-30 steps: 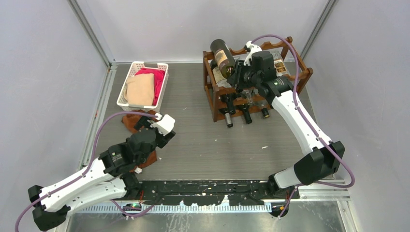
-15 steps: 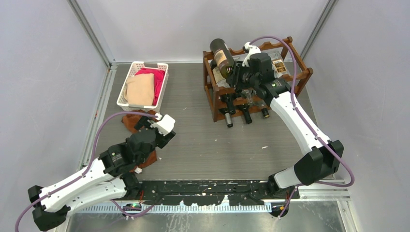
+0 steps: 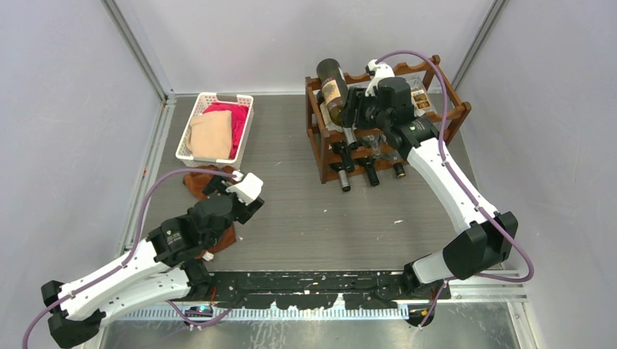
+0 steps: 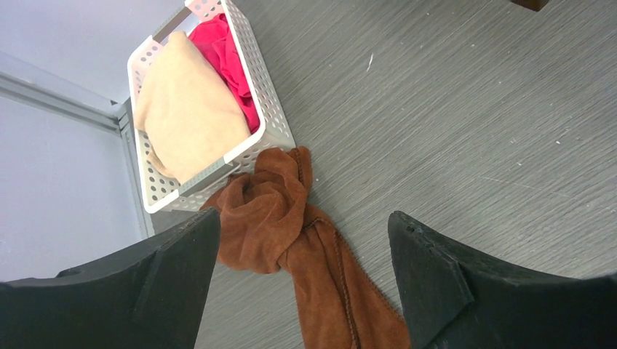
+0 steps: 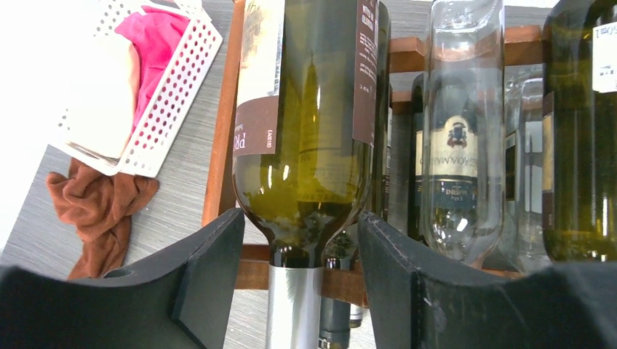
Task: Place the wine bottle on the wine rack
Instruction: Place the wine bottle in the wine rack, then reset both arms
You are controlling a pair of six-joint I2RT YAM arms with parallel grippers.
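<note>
A dark green wine bottle (image 3: 335, 89) with a brown label lies in the left slot of the top tier of the reddish-brown wine rack (image 3: 457, 110), its silver-capped neck pointing toward the arms. In the right wrist view the wine bottle (image 5: 313, 131) rests over the rack's wooden rail (image 5: 218, 145). My right gripper (image 5: 298, 218) is open, a finger on each side of the neck with a gap on both sides. It sits at the rack's top front (image 3: 354, 110). My left gripper (image 4: 302, 216) is open and empty, hovering over a brown cloth (image 4: 291, 233).
Other bottles fill the rack, among them a clear one (image 5: 466, 131) and several necks sticking out low (image 3: 371, 173). A white slotted basket (image 3: 188, 156) holding beige and pink cloths stands at the back left. The brown cloth (image 3: 198, 182) lies just in front of it.
My right gripper's jaws have spread apart and let go of the bottle's neck. The bottle has settled a little lower onto the rack. The left arm has not moved.
</note>
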